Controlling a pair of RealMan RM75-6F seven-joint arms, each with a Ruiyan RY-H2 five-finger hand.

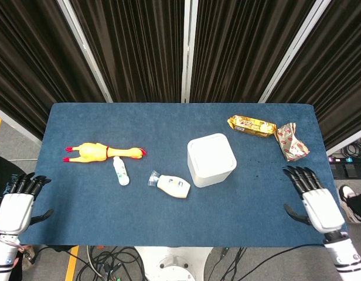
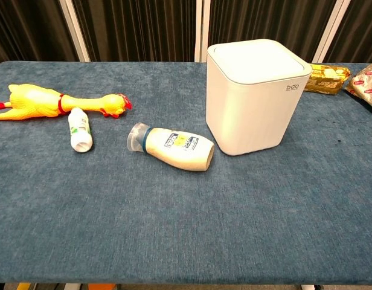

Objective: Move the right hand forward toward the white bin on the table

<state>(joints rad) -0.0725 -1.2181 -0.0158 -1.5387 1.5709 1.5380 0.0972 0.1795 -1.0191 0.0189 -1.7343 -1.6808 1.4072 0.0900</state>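
The white bin [image 1: 211, 159] stands upright with its lid closed, right of the table's middle; in the chest view the white bin [image 2: 256, 95] fills the upper right. My right hand [image 1: 315, 201] hovers over the table's front right corner, fingers spread and empty, well to the right of the bin and nearer to me. My left hand [image 1: 17, 205] hangs off the front left corner, fingers apart and holding nothing. Neither hand shows in the chest view.
A rubber chicken [image 1: 101, 152], a small white bottle [image 1: 121, 171] and a cream bottle lying on its side [image 1: 171, 185] sit left of the bin. A gold snack packet [image 1: 251, 125] and a red-and-silver wrapper [image 1: 292, 142] lie at the back right. Cables trail below the blue table [image 1: 180, 222].
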